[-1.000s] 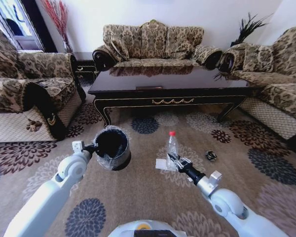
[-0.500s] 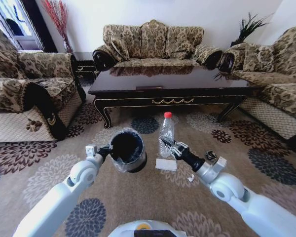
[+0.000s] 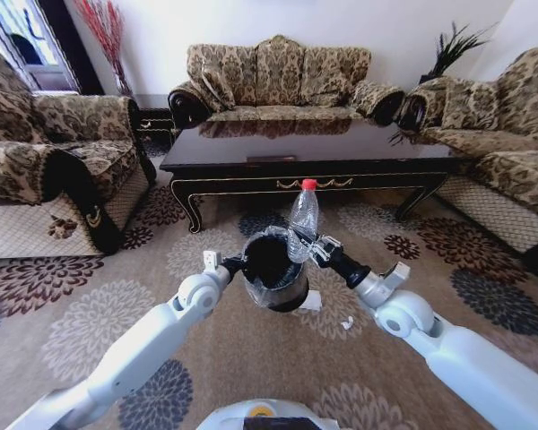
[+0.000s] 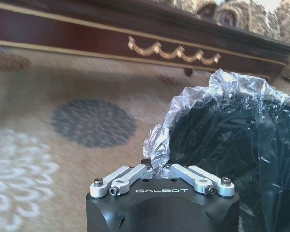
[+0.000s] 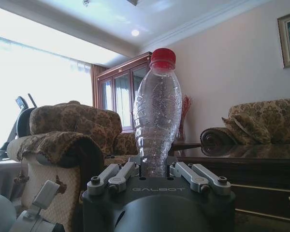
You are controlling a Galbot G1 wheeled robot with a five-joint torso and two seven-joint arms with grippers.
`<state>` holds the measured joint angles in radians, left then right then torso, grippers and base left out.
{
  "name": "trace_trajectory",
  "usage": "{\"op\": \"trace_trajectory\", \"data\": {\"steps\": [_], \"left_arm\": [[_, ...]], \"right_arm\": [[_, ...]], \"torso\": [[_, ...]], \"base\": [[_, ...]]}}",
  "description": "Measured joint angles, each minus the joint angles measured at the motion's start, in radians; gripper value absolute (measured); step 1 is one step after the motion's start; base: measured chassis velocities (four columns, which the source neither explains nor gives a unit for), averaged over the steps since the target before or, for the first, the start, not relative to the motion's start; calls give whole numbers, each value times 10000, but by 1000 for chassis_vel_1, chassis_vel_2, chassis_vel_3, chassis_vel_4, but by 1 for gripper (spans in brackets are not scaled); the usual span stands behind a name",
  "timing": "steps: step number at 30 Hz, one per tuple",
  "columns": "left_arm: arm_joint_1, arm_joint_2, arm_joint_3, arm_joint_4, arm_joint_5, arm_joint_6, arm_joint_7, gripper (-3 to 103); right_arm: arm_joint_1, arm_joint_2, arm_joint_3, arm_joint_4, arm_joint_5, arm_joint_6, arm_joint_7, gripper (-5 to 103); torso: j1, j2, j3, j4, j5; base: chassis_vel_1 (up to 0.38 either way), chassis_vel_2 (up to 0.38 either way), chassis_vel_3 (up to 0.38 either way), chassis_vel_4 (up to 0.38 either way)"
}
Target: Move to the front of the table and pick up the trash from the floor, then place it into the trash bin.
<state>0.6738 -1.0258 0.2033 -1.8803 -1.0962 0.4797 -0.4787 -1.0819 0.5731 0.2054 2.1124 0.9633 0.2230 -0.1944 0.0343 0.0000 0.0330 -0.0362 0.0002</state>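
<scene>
Right gripper [image 3: 312, 248] clamped on clear plastic red-capped bottle [image 3: 302, 220], beside rim; left gripper [image 3: 236, 263] pinching black lined bin [image 3: 273, 269]. Best: centre bottle over opening before releasing.

Daylight floods in from a window [image 5: 34, 77] that blows out to white in the right wrist view, while a small ceiling light [image 5: 135, 33] glows above; the room is bright, with soft shadow under the table [image 3: 314, 152], whose glossy top mirrors the sofa [image 3: 278, 76] behind it. The head view bows outward at its edges, curving the armchairs and stretching both arms. In the left wrist view the carpet [image 4: 63, 121] and the table's rail are soft and blurred, and highlights glint on the bin's plastic liner [image 4: 222, 96].
</scene>
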Motion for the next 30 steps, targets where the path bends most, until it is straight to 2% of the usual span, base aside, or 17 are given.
{"op": "trace_trajectory", "data": {"steps": [4,5,7,8,10,12,13,23,26,27,29,30], "left_arm": [[-191,-203,402,144,-478,248,-280,3],[-260,-289,557,166,-770,414,-452,3],[-301,-315,621,155,-1005,544,-622,3],[-301,-315,621,155,-1005,544,-622,3],[-341,-278,626,-31,-1412,759,-916,3],[-343,-266,620,-68,-1471,782,-944,3],[-343,-208,568,-195,-1617,837,-996,3],[-167,43,171,-494,-1625,912,-1038,3],[-102,75,102,-520,-1588,921,-1032,3],[-89,81,91,-521,-1580,924,-1032,3],[-53,89,62,-526,-1554,938,-1026,3],[-53,89,62,-526,-1554,938,-1026,3]], "right_arm": [[137,20,-54,-33,-577,117,-63,22],[168,51,-73,-184,-1421,198,-43,22],[123,116,-87,-403,-2326,272,8,22],[123,116,-87,-403,-2326,272,8,22],[-92,269,-90,-707,-3259,309,86,22],[-119,290,-90,-738,-3339,315,86,22],[-282,415,-92,-896,-3671,355,60,22],[-767,701,-262,-1228,-3680,300,-145,20],[-864,669,-211,-1180,-3490,234,-212,30],[-881,663,-199,-1161,-3454,228,-227,30],[-952,659,-149,-1098,-3331,216,-321,41],[-952,659,-149,-1098,-3331,216,-321,41]], "torso": [[0,0,0,0,-1],[0,0,0,1,-3],[0,0,0,2,-2],[0,0,0,2,-2],[0,0,0,2,-1],[0,0,0,2,-1],[0,0,0,1,-2],[0,0,0,2,-2],[0,0,-1,2,-3],[0,0,0,2,-3],[0,0,-1,2,-3],[0,0,-1,2,-3]], "base": [[0,0,0,0],[0,0,0,0],[0,0,0,0],[0,0,0,0],[0,0,0,0],[0,0,0,0],[0,0,0,0],[0,0,0,0],[0,0,0,0],[0,0,0,0],[0,0,0,0],[0,0,0,0]]}}
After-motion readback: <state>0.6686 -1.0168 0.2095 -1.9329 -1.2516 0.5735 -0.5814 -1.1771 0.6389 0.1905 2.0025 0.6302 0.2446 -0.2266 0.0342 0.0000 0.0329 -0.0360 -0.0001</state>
